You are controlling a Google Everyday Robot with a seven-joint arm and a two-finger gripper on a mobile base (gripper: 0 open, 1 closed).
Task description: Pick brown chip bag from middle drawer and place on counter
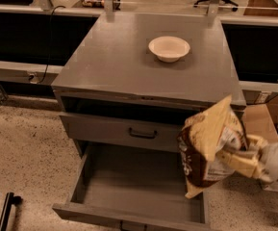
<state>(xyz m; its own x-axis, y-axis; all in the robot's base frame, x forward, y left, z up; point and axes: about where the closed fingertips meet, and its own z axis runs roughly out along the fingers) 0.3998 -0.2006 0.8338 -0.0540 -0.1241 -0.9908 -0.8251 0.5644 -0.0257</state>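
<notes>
Gripper [231,154] is clamped on the bag [203,148], below and in front of the counter's [119,57] right front corner. The pale fingers [242,161] wrap the bag's right side. The wrist behind them is blurred and cut off by the right frame edge, so the arm can't be traced. The bag is off every surface and tilted, tan end up, almost level with the counter edge, dark brown body below. It hangs over the right end of the drawer [133,186] without touching it. The label panel is partly covered by the fingers and its print is unreadable. The drawer is pulled out below the counter, showing bare tray floor. Its right wall is partly hidden behind the bag, and its front lip is clipped by the bottom edge. The handled front [143,133] sits partly open between counter and drawer. The dark slot right under the counter is too dark to see into. Bowl [169,48] is on the counter, right of centre toward the back. Box [261,121] is right of the counter, partly hidden by bag and wrist.
</notes>
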